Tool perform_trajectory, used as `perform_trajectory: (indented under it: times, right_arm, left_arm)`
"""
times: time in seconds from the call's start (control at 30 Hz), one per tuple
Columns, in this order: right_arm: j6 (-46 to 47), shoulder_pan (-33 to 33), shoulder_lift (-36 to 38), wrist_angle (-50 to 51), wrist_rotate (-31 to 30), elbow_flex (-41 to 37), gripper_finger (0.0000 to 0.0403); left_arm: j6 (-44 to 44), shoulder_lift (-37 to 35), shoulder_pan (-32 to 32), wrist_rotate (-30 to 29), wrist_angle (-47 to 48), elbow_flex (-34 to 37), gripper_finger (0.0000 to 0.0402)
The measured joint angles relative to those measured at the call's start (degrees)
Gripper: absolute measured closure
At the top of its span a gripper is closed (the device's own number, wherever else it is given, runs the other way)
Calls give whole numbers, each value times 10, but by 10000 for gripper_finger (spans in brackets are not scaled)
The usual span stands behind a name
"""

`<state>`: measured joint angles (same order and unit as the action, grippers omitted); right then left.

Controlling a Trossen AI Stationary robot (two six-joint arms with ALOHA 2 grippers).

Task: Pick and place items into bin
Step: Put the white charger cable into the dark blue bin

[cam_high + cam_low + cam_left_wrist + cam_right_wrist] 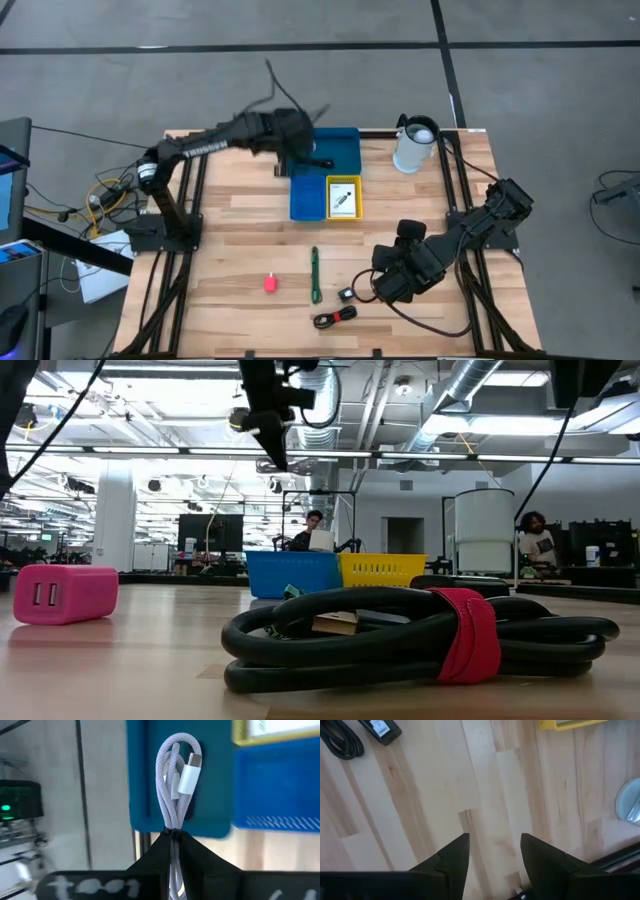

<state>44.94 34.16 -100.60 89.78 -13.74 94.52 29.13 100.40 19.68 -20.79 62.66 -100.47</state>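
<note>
I see the wooden bench (230,250) with the bin (335,150) near its far edge. My left tool (172,837) hangs over the bin's wide blue tray, clamped tight on a looped grey cord (175,780). My right tool (492,850) hovers over bare wood, fingers parted, holding nothing. On the bench lie a long green item (315,275), coiled black cable (335,318), pink-red block (270,284) and tiny black piece (346,295).

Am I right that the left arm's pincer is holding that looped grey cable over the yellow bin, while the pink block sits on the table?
Not quite. The left pincer does hold the looped grey cable, but it hangs over the wide blue tray, not the yellow bin; the high view shows this. The pink block is on the table, as you say.
</note>
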Motion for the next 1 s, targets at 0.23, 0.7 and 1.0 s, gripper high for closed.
perform_trajectory:
  times: [0.23, 0.7, 1.0]
  right_arm:
    - [16, -1, 0, 0, -1, 0, 233]
    - [18, -17, 0, -5, -15, 0, 233]
    - [32, -16, 0, -5, -13, 0, 233]
  left_arm:
    - [42, 0, 85, 113, -74, 0, 397]
    - [86, 0, 95, 180, -119, 5, 391]
    - [111, 0, 92, 180, -151, 5, 382]
